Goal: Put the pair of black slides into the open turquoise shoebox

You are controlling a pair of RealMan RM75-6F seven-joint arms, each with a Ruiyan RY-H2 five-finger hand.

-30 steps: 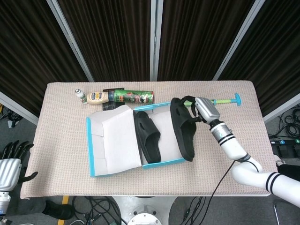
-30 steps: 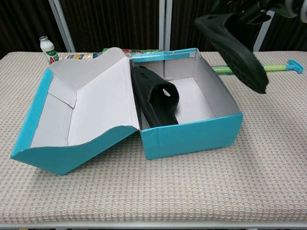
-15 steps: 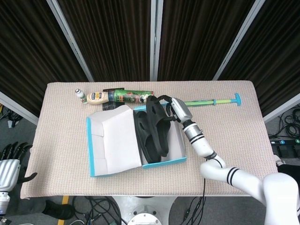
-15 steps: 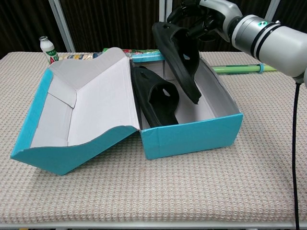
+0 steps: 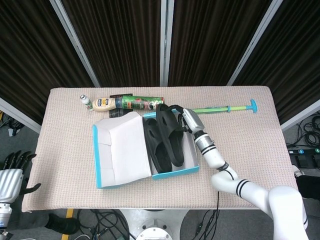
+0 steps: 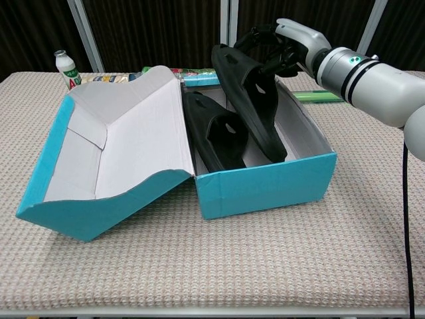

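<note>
The right hand [image 6: 282, 48] hovers over the far end of the turquoise shoebox [image 6: 265, 189], its dark fingers [image 6: 255, 41] wrapped around the strap end of the second black slide [image 6: 255, 100], so it is clamped on that shoe. From the hand the slide slopes down and toward the near wall of the box, its lower end inside the box and its held end raised above the far rim. Just beside it, on the side away from the right hand's arm, the first black slide [image 6: 216, 133] lies inside the box against the raised lid [image 6: 126, 143]. Behind the hand, on the bench [image 5: 240, 150], lies a green rod with a turquoise handle [image 5: 227, 108]. The left hand [image 5: 14, 172] sits well apart, off the bench's near left corner, holding nothing, with fingers slightly spread.
</note>
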